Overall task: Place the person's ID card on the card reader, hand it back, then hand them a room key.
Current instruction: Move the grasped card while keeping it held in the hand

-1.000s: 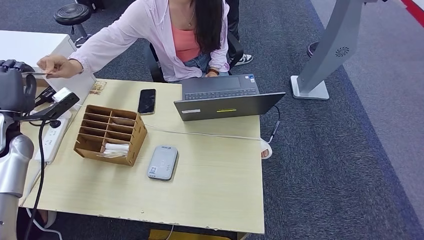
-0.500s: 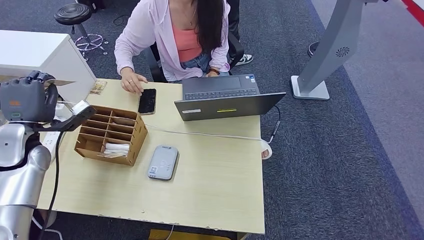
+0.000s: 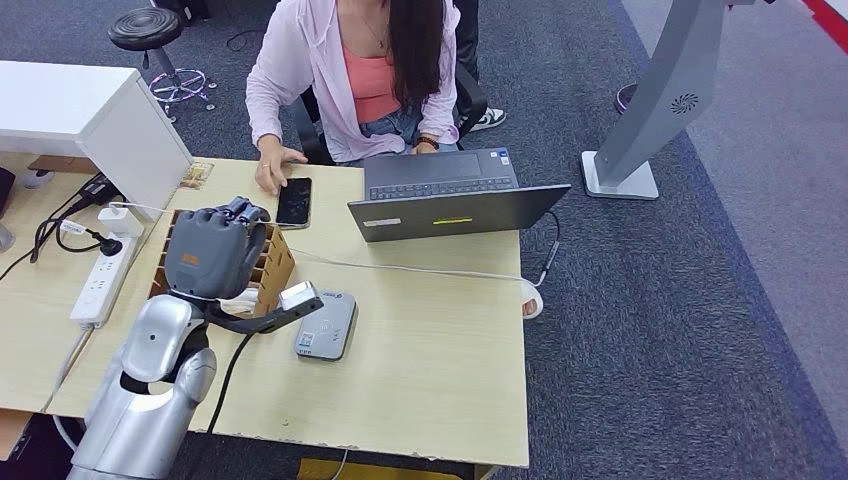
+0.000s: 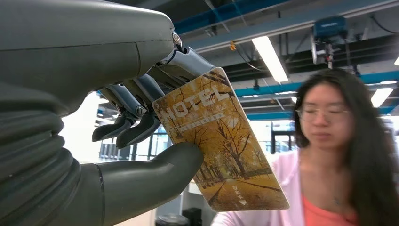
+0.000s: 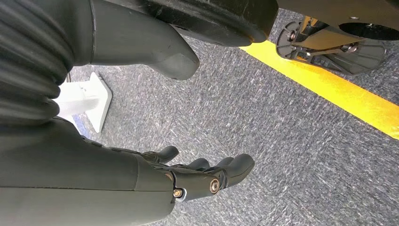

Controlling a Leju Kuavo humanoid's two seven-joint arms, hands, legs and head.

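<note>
A wooden table (image 3: 430,370) is seen with a person (image 3: 350,70) seated behind it. Above the card rack (image 3: 262,268), beside the card reader (image 3: 326,326), the left hand (image 3: 208,252) is raised; a card (image 4: 221,141) is pinched between thumb and fingers. The right hand (image 5: 141,183) is hung over carpet, fingers loosely apart, nothing held.

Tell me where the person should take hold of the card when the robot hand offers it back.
Probably by the free lower end of the card, from the side facing away from the left robot hand. Thumb and fingers pinch its printed upper end, so the far half sticks out bare.
</note>
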